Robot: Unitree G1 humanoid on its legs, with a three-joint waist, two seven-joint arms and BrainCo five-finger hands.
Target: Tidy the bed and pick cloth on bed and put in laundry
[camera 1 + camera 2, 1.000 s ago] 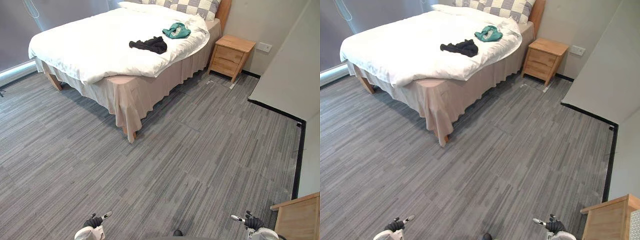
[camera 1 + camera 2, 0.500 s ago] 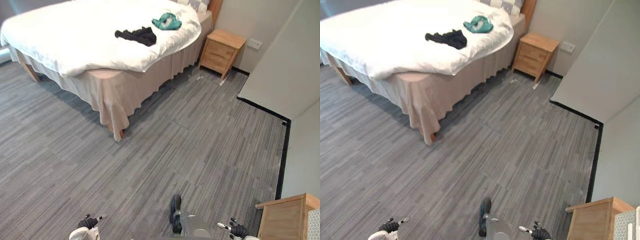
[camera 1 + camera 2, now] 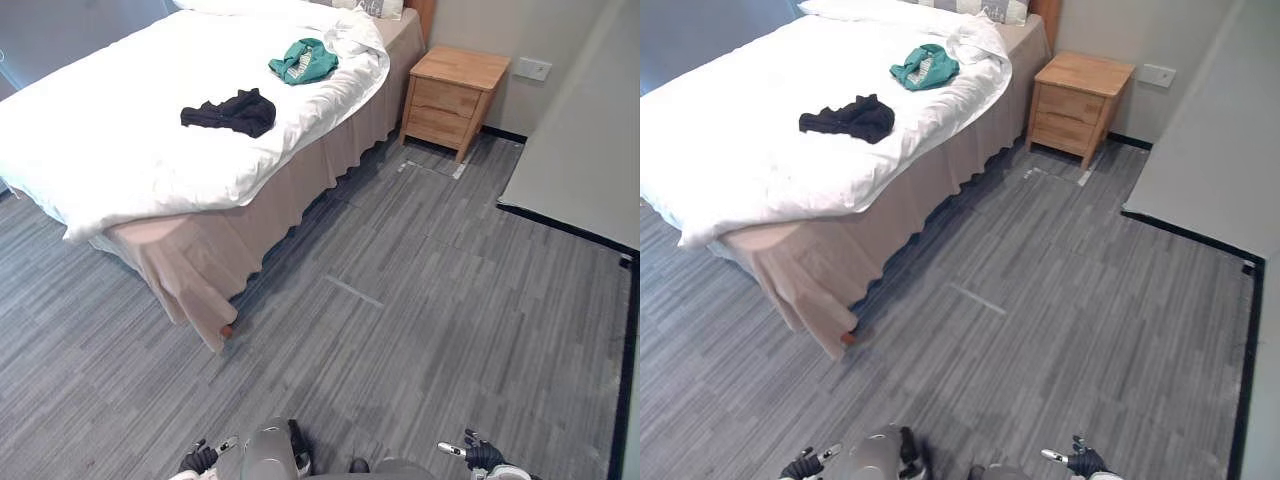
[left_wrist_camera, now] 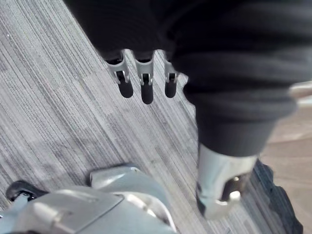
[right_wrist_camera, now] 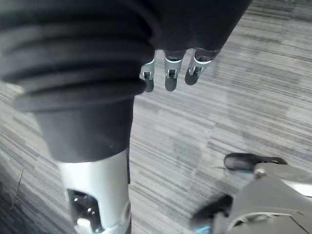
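Nothing on the bed (image 3: 110, 150) has shifted; the camera has swung in closer to it. The left robot hand (image 3: 199, 459) and the right robot hand (image 3: 484, 455) hang low over the grey floor (image 3: 450, 300), well short of the bed. The wrist views show the fingers (image 4: 146, 90) straight, spread and empty. In the head views a black cloth (image 3: 222, 111) lies mid-bed, a teal cloth (image 3: 303, 62) beyond it toward the bed's head, and a nightstand (image 3: 455, 85) beside the bed.

You look down on a grey striped floor (image 3: 430, 300). Far left stands a wide bed (image 3: 100, 150) with white duvet and beige skirt; right of it, a light wooden two-drawer nightstand (image 3: 455, 85) sits against a beige wall (image 3: 470, 25).
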